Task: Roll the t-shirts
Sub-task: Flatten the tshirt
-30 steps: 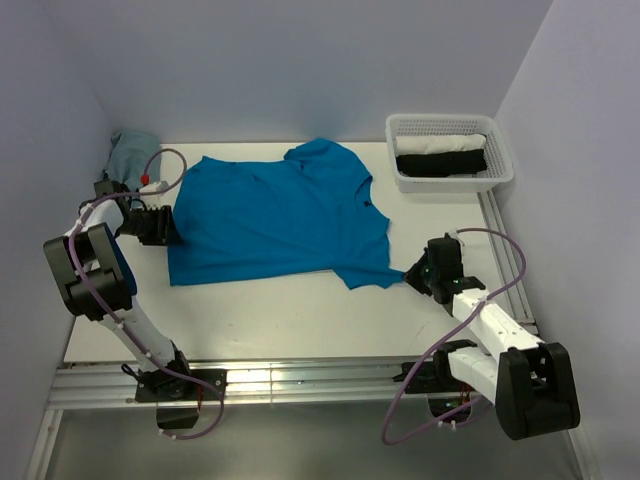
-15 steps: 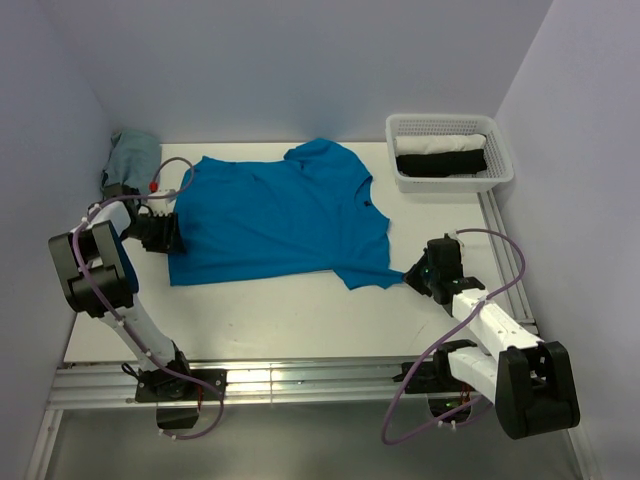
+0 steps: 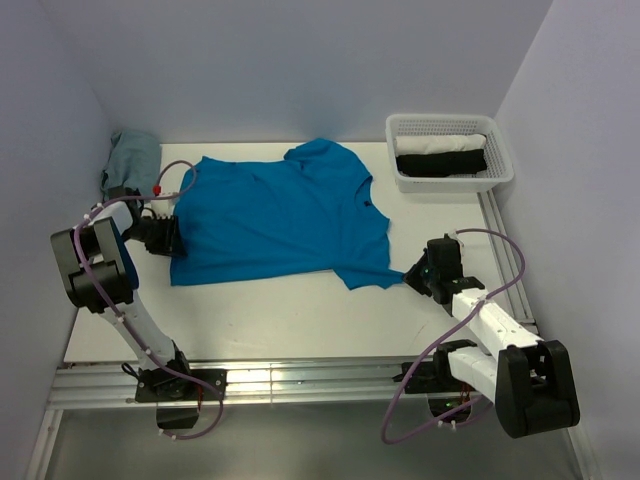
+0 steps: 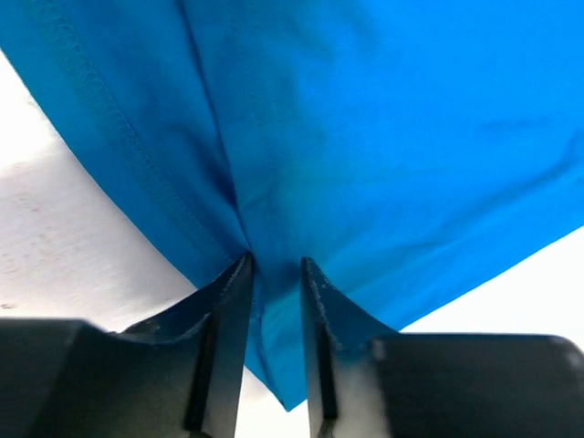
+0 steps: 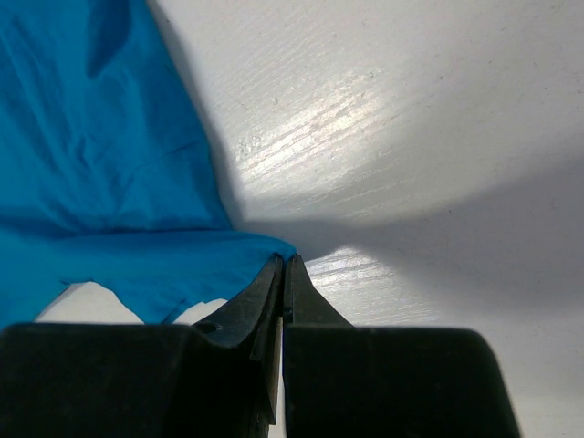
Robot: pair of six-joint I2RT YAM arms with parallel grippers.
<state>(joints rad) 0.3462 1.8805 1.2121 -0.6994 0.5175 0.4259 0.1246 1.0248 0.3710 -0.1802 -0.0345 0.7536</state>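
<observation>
The blue t-shirt lies spread flat on the white table, its collar toward the right. My left gripper is at its left hem. In the left wrist view this gripper is open, its jaws a narrow gap apart and straddling a fold of the t-shirt near a corner. My right gripper is at the tip of the near right sleeve. In the right wrist view this gripper is shut, pinching the very corner of the t-shirt, which is drawn to a point.
A white mesh basket stands at the back right, holding a white roll and a black roll. A grey-blue cloth is bunched in the back left corner. A metal rail runs along the table's right side.
My left gripper has slid a little nearer along the left hem, and its jaws have narrowed around the cloth. The right arm and the sleeve have not moved.
</observation>
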